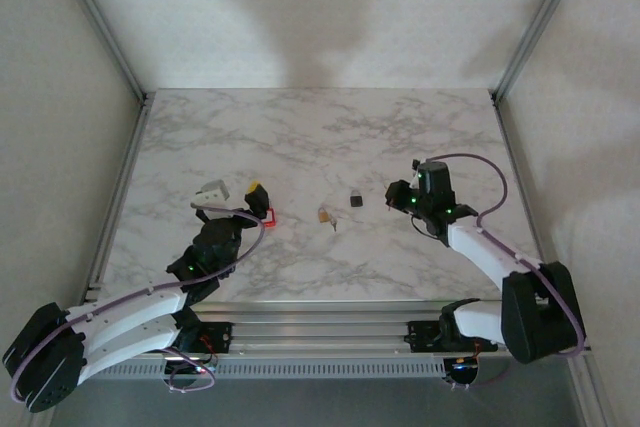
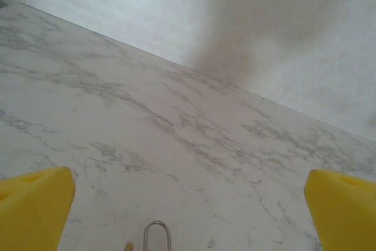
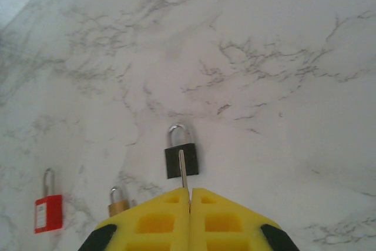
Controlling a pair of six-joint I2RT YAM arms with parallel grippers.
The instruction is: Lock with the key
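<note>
The marble table (image 1: 300, 137) carries both arms, which reach in from its near edge.

The left gripper (image 1: 235, 194) stands spread as wide as it goes and has hold of nothing. In its wrist view the two yellow pads (image 2: 32, 210) sit at opposite sides of the picture with bare marble between them. A silver shackle (image 2: 157, 236) pokes in at the bottom edge, midway between the pads, its body cut off.

The right gripper (image 3: 190, 195) is pressed fully together, with the key (image 3: 182, 168) pinched between its yellow fingertips and the blade pointing straight ahead.

The black padlock (image 3: 172, 163) lies flat directly in front of those fingertips, shackle pointing away. The key blade crosses over its body; whether they touch cannot be told.

The red padlock (image 3: 47, 211) lies well off to the left of the right gripper, just beside the left gripper's yellow finger in the top view. The brass padlock (image 3: 118, 203) lies close to the left of the right gripper's fingers.
</note>
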